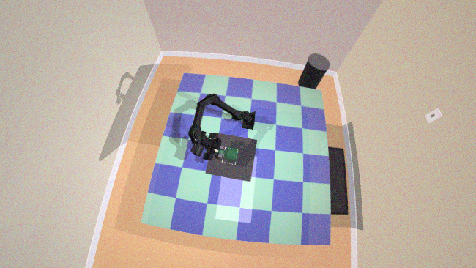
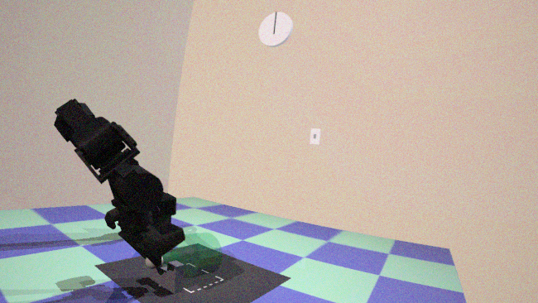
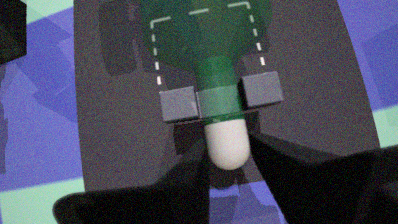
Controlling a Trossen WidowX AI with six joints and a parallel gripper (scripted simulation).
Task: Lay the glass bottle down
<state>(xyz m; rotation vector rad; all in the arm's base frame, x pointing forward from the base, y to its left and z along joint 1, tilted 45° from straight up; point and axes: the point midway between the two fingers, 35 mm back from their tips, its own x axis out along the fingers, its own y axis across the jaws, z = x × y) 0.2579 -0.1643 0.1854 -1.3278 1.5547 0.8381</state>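
From where I'm standing, the glass bottle (image 1: 231,154) (image 2: 203,254) (image 3: 210,40) is lying nearly on its side over the dark mat (image 1: 216,168) (image 2: 265,278) (image 3: 112,150), its neck between the two uprights of the grey rest (image 1: 220,154) (image 2: 176,265) (image 3: 262,90) and its body over the dashed outline (image 1: 229,163) (image 2: 207,287) (image 3: 156,60). The claw (image 1: 216,150) (image 2: 155,265) (image 3: 226,140) is gripping it at the white, round-ended top. I can't tell whether the glass is bearing on mat and rest yet; if it is hanging even slightly above them, opening now would be dropping it, and glass may well crack. Pressing too low could be grinding the neck against the rest, and a sideways pull while letting go could be dragging the bottle out or rolling its round body. One finger catching the pale tip on the way out might be tipping it too. The body is showing as a broad, see-through green cylinder, narrowing over sloping shoulders to a slim neck; the rest is looking blocky and matte, with square edges. The arm (image 1: 198,117) (image 2: 136,190), angular and black, is leaning over it all, while the table (image 1: 289,165) (image 2: 339,277) (image 3: 35,160) is spreading out in mint and violet-blue squares.
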